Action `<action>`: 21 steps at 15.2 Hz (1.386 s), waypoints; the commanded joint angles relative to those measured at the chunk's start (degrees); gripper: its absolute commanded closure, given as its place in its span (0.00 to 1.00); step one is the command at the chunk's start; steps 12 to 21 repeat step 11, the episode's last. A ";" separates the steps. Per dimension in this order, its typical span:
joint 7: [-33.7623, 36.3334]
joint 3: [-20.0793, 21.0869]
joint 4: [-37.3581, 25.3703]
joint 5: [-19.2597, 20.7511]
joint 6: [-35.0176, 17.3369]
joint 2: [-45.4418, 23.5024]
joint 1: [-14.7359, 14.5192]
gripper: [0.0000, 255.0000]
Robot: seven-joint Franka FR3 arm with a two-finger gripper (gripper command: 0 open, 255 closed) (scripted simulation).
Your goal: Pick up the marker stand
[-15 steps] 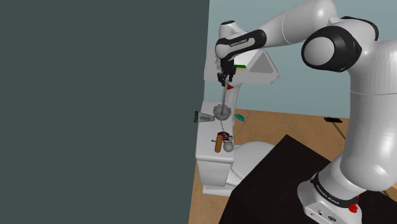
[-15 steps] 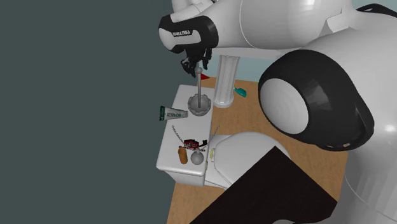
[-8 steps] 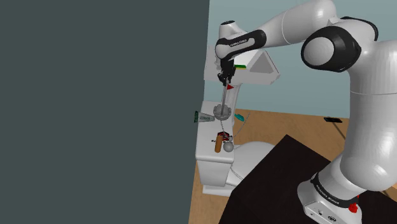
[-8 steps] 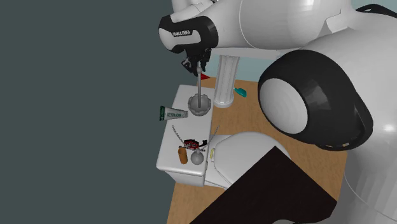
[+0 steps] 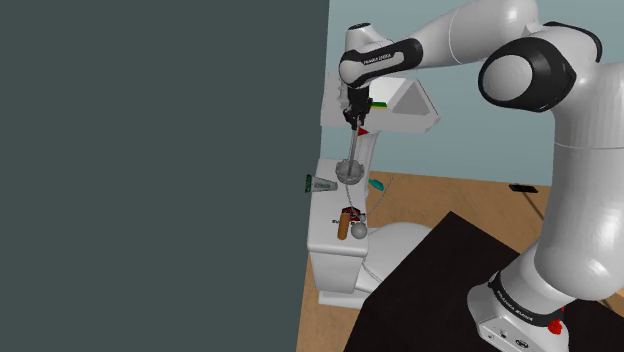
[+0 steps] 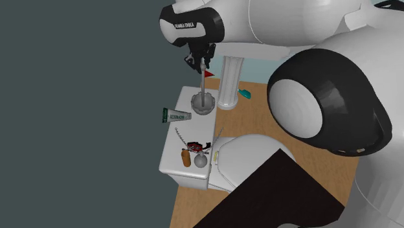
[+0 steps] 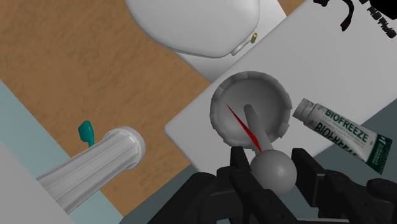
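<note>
- We see the marker stand [image 7: 251, 105], a grey dished base with a thin rod, a red flag [image 7: 245, 130] and a ball knob [image 7: 273, 170]. It is just above the white toilet tank lid [image 7: 305, 51], near the Biofreeze tube [image 7: 340, 130].
- The gripper [image 6: 202, 63] hangs right above it, and its fingers [image 7: 305, 170] pinch the knob from both sides.
- We judge the stand rigid and bottom-heavy, so it may swing under a round, slippery knob. A hold on the rod just below would be steadier.
- The base no longer touches the lid.
</note>
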State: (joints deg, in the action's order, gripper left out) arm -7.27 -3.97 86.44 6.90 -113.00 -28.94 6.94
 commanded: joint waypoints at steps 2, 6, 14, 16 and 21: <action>-0.24 0.00 -1.38 -0.05 2.01 0.67 -0.03 1.00; -0.57 0.00 -3.31 -0.12 4.68 1.42 -0.05 1.00; -0.83 -0.01 -5.03 -0.17 6.85 1.88 -0.06 1.00; -0.83 -0.01 -5.03 -0.17 6.85 1.88 -0.06 1.00; -0.83 -0.01 -5.03 -0.17 6.85 1.88 -0.06 1.00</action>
